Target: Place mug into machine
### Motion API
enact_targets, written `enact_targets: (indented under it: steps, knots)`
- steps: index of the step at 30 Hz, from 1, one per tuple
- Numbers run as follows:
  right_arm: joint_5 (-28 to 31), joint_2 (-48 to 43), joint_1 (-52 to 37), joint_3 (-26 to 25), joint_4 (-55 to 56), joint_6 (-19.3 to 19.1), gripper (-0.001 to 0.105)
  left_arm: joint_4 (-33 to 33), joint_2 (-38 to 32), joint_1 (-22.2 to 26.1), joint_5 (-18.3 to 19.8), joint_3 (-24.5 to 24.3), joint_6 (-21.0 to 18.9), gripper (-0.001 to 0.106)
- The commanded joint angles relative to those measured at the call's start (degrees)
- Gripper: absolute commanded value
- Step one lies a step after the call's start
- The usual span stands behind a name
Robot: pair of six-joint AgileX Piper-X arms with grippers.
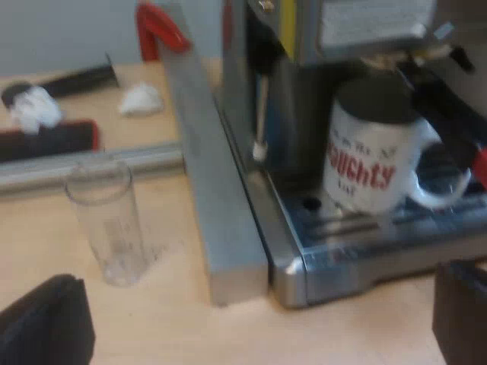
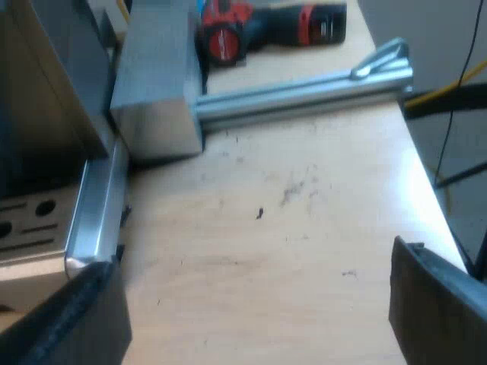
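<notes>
Mug (image 1: 373, 152) is held by neither gripper: the left gripper (image 1: 255, 312) has its fingers spread wide and empty over the surface (image 1: 167, 319), and the right gripper (image 2: 251, 304) likewise. Just past the left fingers stands an upright measuring glass (image 1: 106, 220); farther off, the mug stands upright on the espresso machine's (image 1: 251, 91) drip tray.

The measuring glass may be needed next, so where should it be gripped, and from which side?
Take the measuring glass around its wall, just below the rim, coming level from the table side opposite the metal rail. It stands upright and free, a narrow cylinder, so jaws should probably span it.
</notes>
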Motion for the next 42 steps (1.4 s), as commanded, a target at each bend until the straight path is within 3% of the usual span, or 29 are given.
enact_targets:
  steps: [1,4,6,10,42]
  knots:
    - [-0.47,-2.64,-0.06,1.79,-1.67,-0.68,0.072,-2.79,-8.04,-0.10,-1.01,1.23,-0.41,0.093]
    - [-0.47,-2.64,-0.06,2.73,-1.55,-0.82,0.072,-4.23,-8.04,-0.10,-1.28,4.00,-0.20,0.093]
    - [-0.47,-2.64,-0.06,6.86,-1.48,-1.13,0.072,-3.69,-8.04,-0.10,-2.56,5.77,-0.20,0.093]
    - [-0.47,-2.64,-0.06,10.13,-0.56,-1.13,0.072,-3.79,-8.04,-0.10,-3.52,6.42,-0.20,0.093]
    - [0.01,-2.50,-0.06,10.46,-1.32,-1.13,0.072,-3.92,-8.04,-0.10,-3.50,6.56,0.79,0.093]
